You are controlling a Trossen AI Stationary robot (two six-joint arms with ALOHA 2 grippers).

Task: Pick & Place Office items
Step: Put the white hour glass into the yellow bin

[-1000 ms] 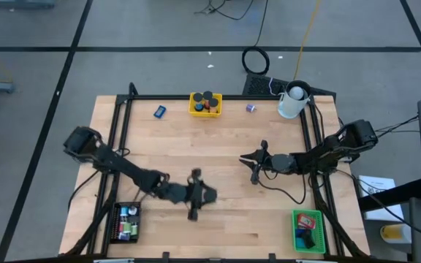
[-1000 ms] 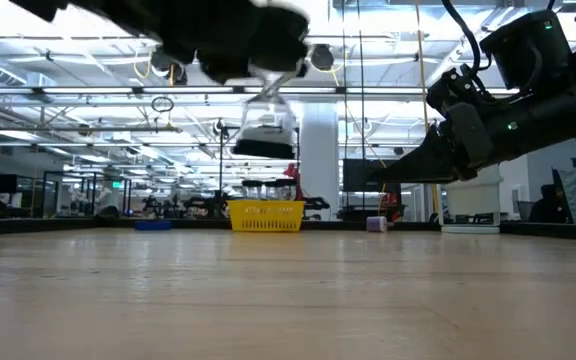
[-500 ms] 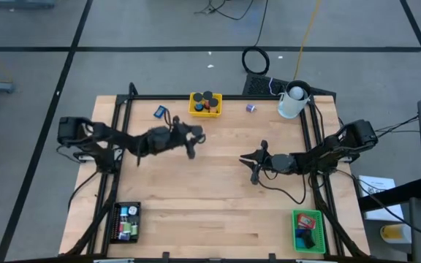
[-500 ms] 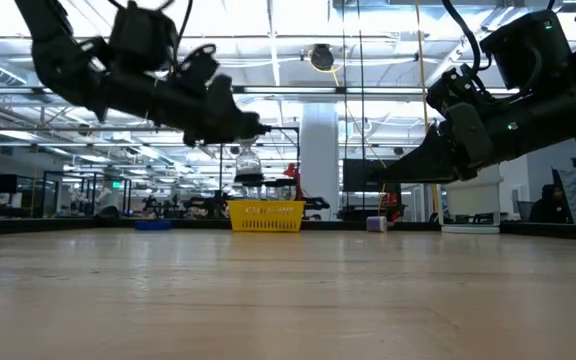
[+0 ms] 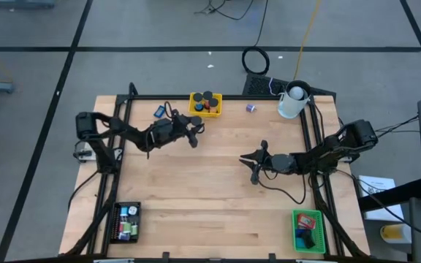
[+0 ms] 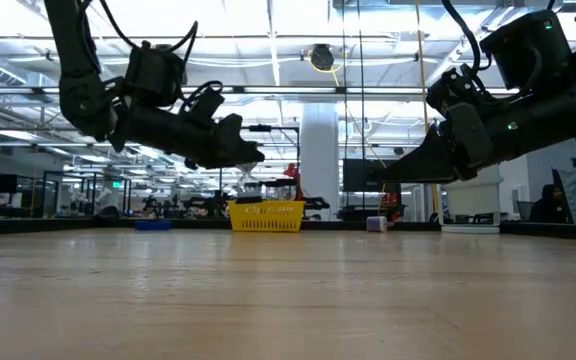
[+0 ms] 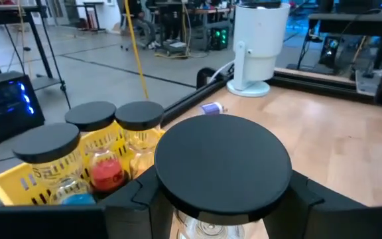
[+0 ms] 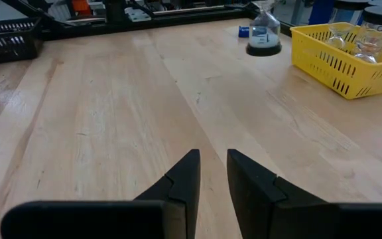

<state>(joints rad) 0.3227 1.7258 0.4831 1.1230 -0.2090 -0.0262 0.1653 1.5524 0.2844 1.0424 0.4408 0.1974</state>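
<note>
Left gripper first: we are seeing it hanging above the table just short of the yellow tray at the far edge, its fingers clamping an hourglass-like item with a black round cap on top and clear glass beneath. We are noticing the tray already holding three more black-capped pieces, with red and blue showing inside their glass. A small blue block is lying on the wood left of the tray, a tiny purple one is sitting between the tray and the white cup. Right gripper is waiting mid-table, its fingers standing narrowly apart and gripping nothing
</note>
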